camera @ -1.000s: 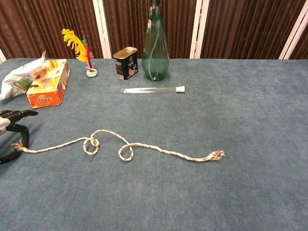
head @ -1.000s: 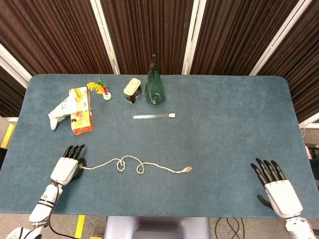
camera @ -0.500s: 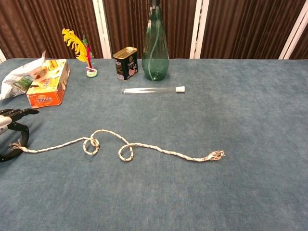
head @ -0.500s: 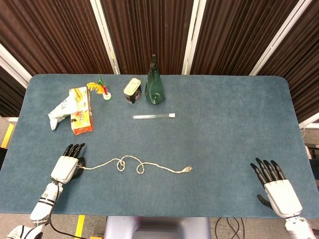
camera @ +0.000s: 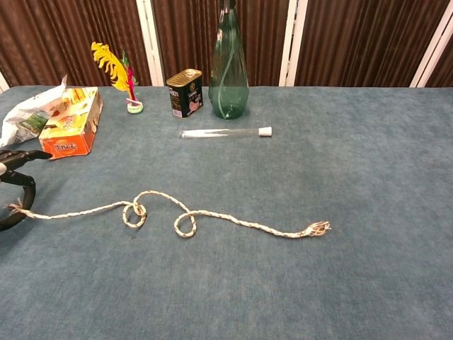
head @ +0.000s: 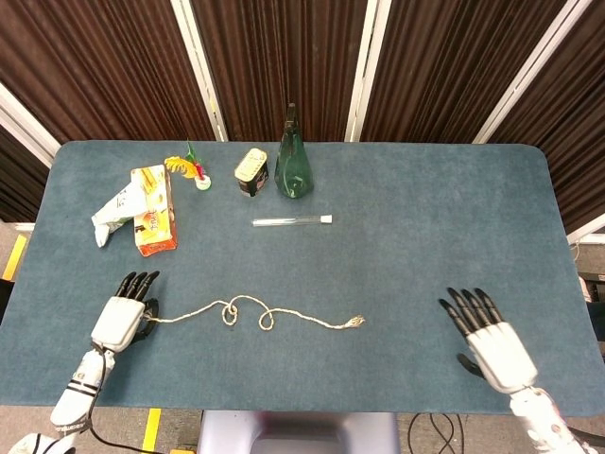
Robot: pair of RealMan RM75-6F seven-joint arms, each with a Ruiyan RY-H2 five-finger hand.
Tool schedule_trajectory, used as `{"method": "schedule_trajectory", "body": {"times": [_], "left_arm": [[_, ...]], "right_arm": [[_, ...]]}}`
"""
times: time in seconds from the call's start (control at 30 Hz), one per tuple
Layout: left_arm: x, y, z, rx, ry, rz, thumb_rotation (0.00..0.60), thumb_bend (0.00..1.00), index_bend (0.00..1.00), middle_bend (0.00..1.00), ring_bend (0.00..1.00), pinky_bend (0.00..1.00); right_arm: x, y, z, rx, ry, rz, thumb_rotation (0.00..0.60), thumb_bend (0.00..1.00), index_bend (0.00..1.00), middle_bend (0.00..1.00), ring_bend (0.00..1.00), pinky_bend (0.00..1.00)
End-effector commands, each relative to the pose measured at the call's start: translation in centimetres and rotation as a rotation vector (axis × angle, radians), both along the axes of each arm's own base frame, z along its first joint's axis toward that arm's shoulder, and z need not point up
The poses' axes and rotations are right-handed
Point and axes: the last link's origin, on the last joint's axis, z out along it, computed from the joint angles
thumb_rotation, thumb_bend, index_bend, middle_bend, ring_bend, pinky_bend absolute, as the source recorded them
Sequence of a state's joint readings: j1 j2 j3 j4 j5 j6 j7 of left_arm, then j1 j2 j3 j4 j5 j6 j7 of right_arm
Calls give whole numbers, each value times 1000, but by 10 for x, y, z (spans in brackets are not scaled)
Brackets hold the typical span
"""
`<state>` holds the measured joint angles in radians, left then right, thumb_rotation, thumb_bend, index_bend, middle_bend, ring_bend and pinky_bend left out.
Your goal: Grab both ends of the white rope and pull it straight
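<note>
The white rope [head: 302,320] lies across the near middle of the blue table [head: 425,227], with two small loops near its left half. My left hand [head: 121,320] sits at the rope's left end and pinches it between thumb and fingers; in the chest view that hand [camera: 30,195] shows only at the left edge, with the rope [camera: 233,220] running out of it. The frayed right end [head: 356,323] [camera: 316,228] lies free on the table. My right hand [head: 487,339] is open, fingers spread, well to the right of that end and touching nothing.
Along the back left stand a green glass bottle [head: 293,165], a tin can [head: 251,170] and a yellow feather toy [head: 194,170]. A capped glass tube [head: 291,220] lies in front of them. An orange box [head: 154,210] and a white bag [head: 113,213] lie at the left.
My left hand has drawn the rope's left end a little further left, straightening that stretch. My right hand has moved left and away from the near edge, toward the frayed end.
</note>
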<state>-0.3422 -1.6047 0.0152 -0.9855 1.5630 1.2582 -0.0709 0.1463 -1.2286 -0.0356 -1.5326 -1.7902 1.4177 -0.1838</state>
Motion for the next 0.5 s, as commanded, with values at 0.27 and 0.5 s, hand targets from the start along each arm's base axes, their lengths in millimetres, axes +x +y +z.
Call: {"method": "schedule_trajectory", "body": {"times": [0.27, 0.5], "left_arm": [[-1, -2, 6, 3, -7, 10, 600, 427, 609, 42, 0, 19], [-4, 1, 10, 10, -1, 23, 600, 427, 597, 38, 0, 19]], "right_arm": [[67, -61, -65, 162, 7, 108, 600, 271, 443, 0, 0, 0], [92, -82, -104, 195, 72, 122, 600, 301, 470, 0, 0, 0]]}}
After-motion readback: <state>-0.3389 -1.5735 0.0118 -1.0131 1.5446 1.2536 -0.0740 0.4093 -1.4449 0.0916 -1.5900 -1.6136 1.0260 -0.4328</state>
